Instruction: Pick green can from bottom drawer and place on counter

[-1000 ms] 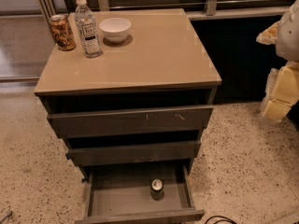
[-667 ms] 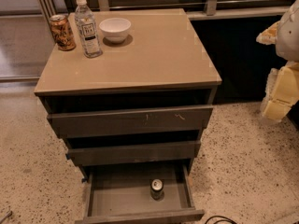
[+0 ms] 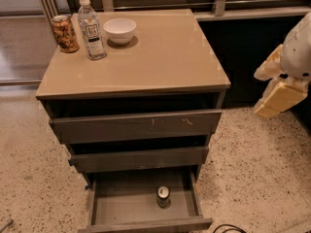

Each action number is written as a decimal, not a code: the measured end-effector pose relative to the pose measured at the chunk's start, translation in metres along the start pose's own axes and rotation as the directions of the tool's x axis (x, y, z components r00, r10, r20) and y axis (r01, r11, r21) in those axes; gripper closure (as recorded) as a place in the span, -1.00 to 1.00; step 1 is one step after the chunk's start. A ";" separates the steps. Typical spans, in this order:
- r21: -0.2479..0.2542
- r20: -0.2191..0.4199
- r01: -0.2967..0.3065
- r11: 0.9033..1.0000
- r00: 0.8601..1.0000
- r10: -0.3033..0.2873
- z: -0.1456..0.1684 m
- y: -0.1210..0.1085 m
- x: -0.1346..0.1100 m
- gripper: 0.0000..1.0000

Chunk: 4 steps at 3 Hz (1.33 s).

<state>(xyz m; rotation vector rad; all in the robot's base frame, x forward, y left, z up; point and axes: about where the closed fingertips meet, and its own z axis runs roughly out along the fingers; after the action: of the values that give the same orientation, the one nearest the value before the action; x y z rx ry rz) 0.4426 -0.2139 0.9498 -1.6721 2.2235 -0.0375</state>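
The green can (image 3: 163, 196) stands upright in the open bottom drawer (image 3: 121, 210), right of its middle, with its silver top facing up. The tan counter (image 3: 160, 57) is the top of the dark drawer cabinet. My gripper (image 3: 279, 97), white with yellowish parts, hangs at the right edge of the camera view. It is beside the cabinet above the height of the counter top, well above and to the right of the can. It holds nothing that I can see.
An orange-brown can (image 3: 64, 33), a water bottle (image 3: 91, 29) and a white bowl (image 3: 120, 30) stand at the counter's back left. The two upper drawers (image 3: 136, 125) are partly pulled out above the bottom one. A speckled floor surrounds the cabinet; a dark wall stands behind the gripper.
The gripper at the right edge has shifted slightly to the left. The can, the drawers and the things on the counter have not moved.
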 end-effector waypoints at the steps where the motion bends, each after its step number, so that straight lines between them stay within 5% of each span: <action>1: -0.068 0.113 -0.050 0.996 0.992 0.057 0.068 0.016 0.003 0.31; 2: -0.149 0.227 -0.095 0.984 0.966 0.127 0.168 0.025 -0.005 0.93; 3: -0.197 0.253 -0.121 0.973 0.952 0.170 0.217 0.031 -0.006 1.00; 4: -0.198 0.255 -0.124 0.972 0.951 0.173 0.221 0.030 -0.006 1.00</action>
<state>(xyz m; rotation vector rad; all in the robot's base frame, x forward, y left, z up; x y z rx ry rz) 0.4814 -0.1575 0.7375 -1.4858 2.1863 0.4181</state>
